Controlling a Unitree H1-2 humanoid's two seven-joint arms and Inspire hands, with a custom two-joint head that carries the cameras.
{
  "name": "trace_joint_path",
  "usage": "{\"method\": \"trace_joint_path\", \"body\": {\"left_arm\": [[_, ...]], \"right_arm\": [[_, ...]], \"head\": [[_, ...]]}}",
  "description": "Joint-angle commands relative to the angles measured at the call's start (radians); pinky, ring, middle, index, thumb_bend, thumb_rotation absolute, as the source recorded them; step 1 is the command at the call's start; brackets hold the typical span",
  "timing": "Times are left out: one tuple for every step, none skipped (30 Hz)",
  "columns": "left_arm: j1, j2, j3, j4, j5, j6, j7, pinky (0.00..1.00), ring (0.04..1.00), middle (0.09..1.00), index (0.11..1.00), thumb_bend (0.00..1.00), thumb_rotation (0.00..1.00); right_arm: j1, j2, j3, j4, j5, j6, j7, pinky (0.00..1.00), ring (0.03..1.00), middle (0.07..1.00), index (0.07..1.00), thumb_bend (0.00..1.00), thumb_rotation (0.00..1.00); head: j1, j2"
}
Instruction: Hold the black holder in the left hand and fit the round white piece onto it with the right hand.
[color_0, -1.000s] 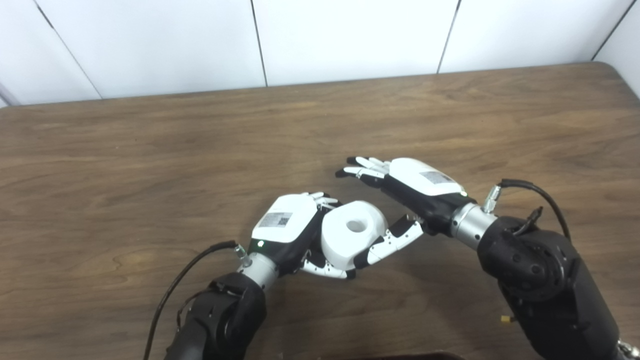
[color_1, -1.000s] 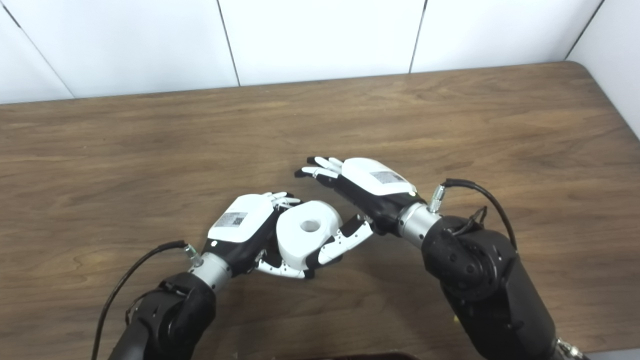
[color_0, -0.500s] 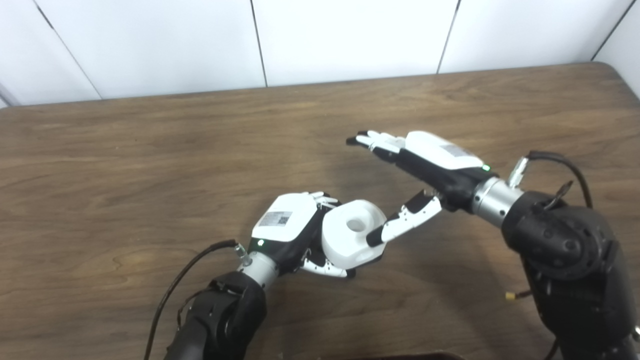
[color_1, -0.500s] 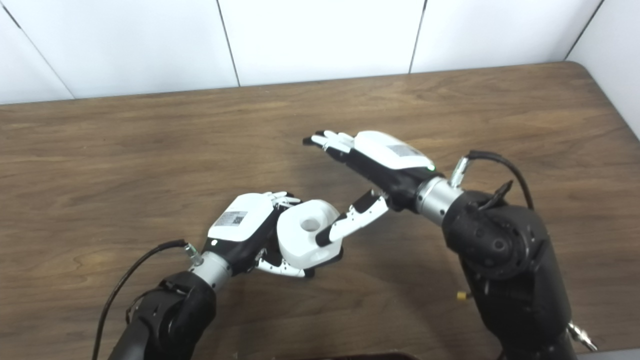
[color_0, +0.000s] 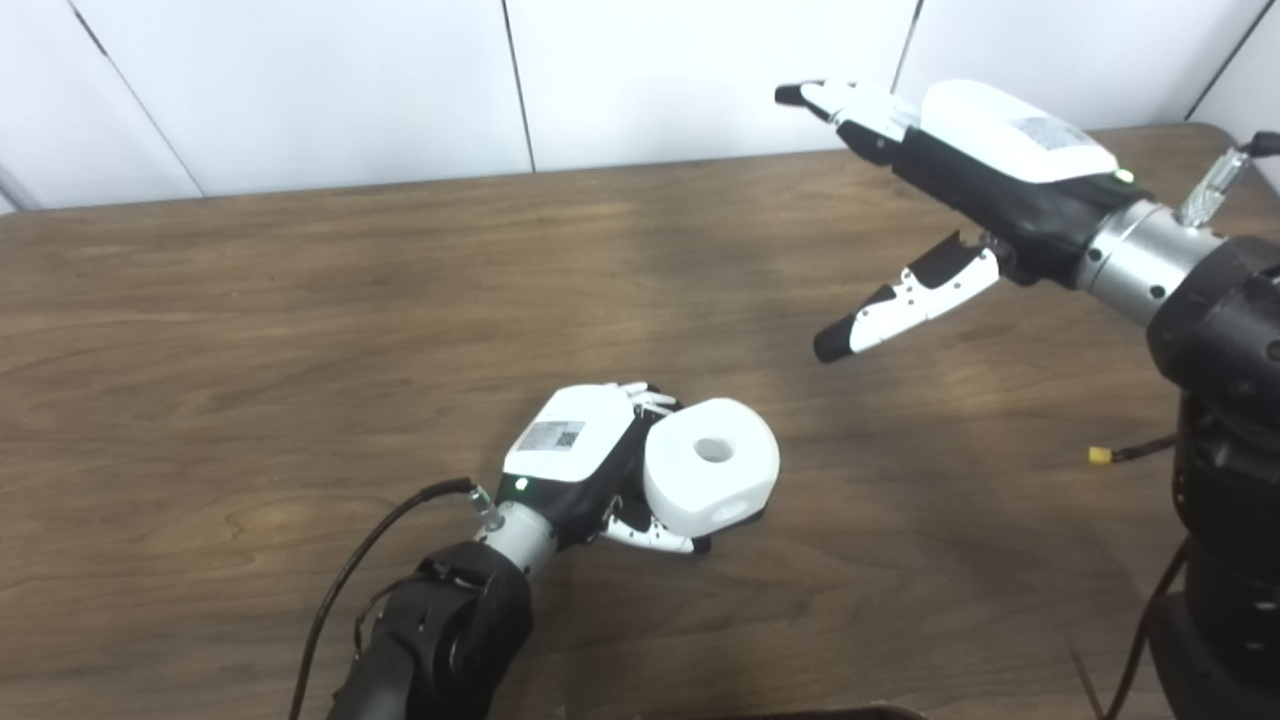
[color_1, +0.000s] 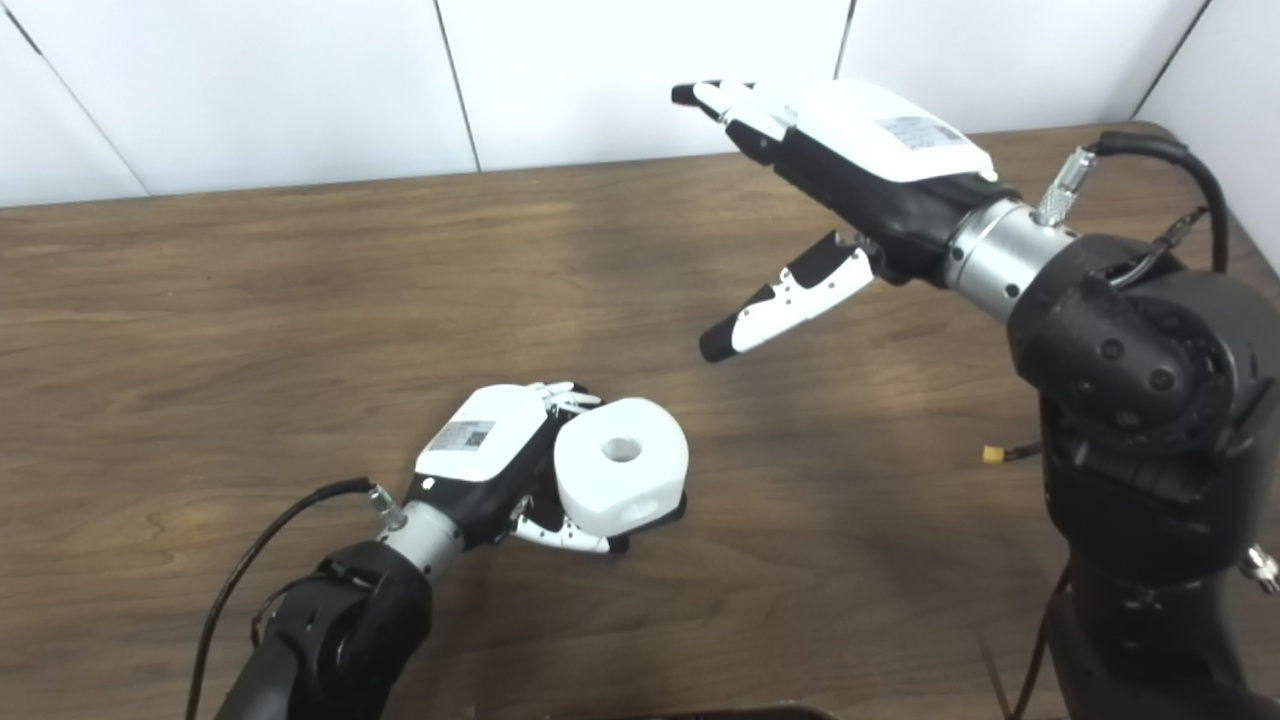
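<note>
Overall, the wooden table (color_0: 250, 300) fills the frame; the right hand (color_0: 960, 170), upper right, hangs empty with fingers spread wide, well apart from the work. At lower centre the left hand (color_0: 575, 455) grips the mostly hidden black holder (color_0: 745, 518), which carries the round white piece (color_0: 712, 472). Fitting appears essentially complete.

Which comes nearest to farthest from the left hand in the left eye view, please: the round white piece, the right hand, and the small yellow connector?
1. Round white piece: against the left hand, on its right.
2. Right hand: raised, up and to the right.
3. Small yellow connector: far right hanging from the right arm.
</note>
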Motion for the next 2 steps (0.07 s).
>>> {"method": "trace_joint_path", "body": {"left_arm": [[0.025, 0.019, -0.006, 0.032, -0.001, 0.050, -0.086, 0.88, 0.892, 0.814, 0.488, 0.52, 0.06], [0.025, 0.019, -0.005, 0.031, 0.000, 0.051, -0.087, 0.88, 0.892, 0.814, 0.488, 0.52, 0.06]], "right_arm": [[-0.024, -0.010, -0.009, -0.003, 0.013, 0.003, 0.109, 0.90, 1.000, 1.000, 0.980, 1.00, 0.49], [-0.020, -0.008, -0.012, -0.002, 0.017, 0.003, 0.108, 0.90, 1.000, 1.000, 0.980, 1.00, 0.50]], "head": [[0.001, 0.003], [0.001, 0.003]]}}
